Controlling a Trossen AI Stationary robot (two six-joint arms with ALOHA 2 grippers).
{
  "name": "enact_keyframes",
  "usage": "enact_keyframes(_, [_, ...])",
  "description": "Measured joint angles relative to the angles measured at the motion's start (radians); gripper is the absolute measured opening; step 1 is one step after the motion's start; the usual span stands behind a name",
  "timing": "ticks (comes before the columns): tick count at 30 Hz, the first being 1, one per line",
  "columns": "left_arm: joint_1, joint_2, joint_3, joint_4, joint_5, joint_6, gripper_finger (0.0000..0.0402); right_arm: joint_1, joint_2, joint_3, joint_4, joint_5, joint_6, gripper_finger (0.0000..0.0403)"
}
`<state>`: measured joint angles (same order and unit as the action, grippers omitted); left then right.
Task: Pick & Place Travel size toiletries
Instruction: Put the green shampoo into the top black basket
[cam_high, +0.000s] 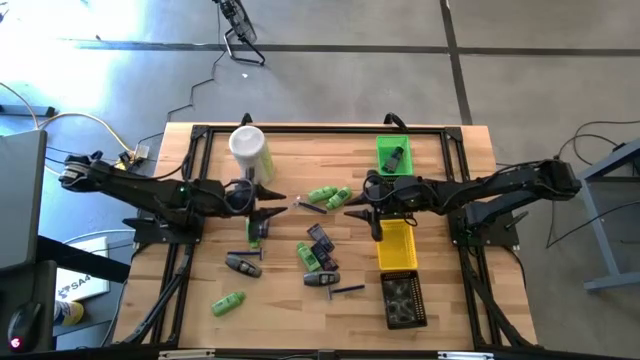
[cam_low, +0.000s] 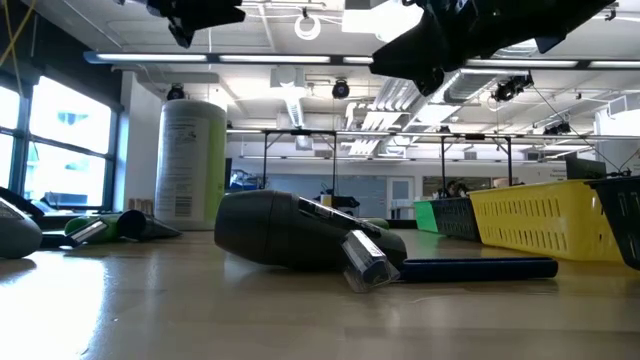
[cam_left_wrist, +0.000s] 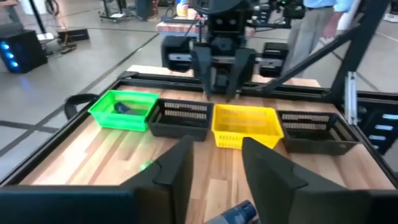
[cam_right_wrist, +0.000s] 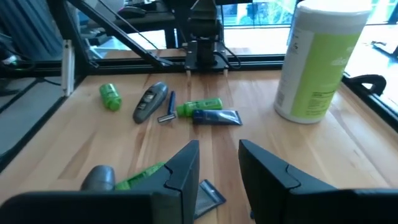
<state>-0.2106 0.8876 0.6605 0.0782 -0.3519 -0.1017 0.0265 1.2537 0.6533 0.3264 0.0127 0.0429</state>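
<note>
The travel size toiletries lie scattered on the wooden table between my two arms: green mini bottles (cam_high: 328, 195), a thin blue stick (cam_high: 312, 207), dark tubes (cam_high: 320, 240), a dark grey item (cam_high: 243, 265) and a lone green bottle (cam_high: 228, 302). My left gripper (cam_high: 283, 200) hovers level over the table's middle, pointing right, its fingers (cam_left_wrist: 177, 168) apart. A bluish tube end (cam_left_wrist: 239, 214) shows low in their gap, and I cannot tell whether it is touched. My right gripper (cam_high: 350, 210) faces it from the right, above the items, fingers (cam_right_wrist: 186, 165) apart and holding nothing I can see.
A pale-green canister with a white lid (cam_high: 250, 150) stands at the far left of the worktop. On the right a green bin (cam_high: 395, 155) holding a dark item, a yellow bin (cam_high: 397, 245) and a black bin (cam_high: 403, 300) stand in a row.
</note>
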Motion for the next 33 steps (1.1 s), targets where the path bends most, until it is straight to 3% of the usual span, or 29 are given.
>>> enact_keyframes(6, [-0.013,0.000,0.000,-0.007,-0.031,0.000,0.0094,-0.002,0.000,0.000,0.000,0.016,-0.001,0.0105])
enact_keyframes(15, [-0.013,0.000,-0.003,-0.014,-0.177,0.000,0.0071,0.000,0.000,0.000,-0.001,0.036,0.008,0.0105])
enact_keyframes(24, [-0.013,0.000,-0.147,0.222,-0.178,0.043,0.0038,0.000,0.000,0.076,-0.118,0.037,0.014,0.0105])
enact_keyframes(33, [-0.013,-0.010,-0.186,0.270,-0.178,0.057,0.0014,0.000,0.000,0.185,-0.300,0.078,-0.014,0.0105])
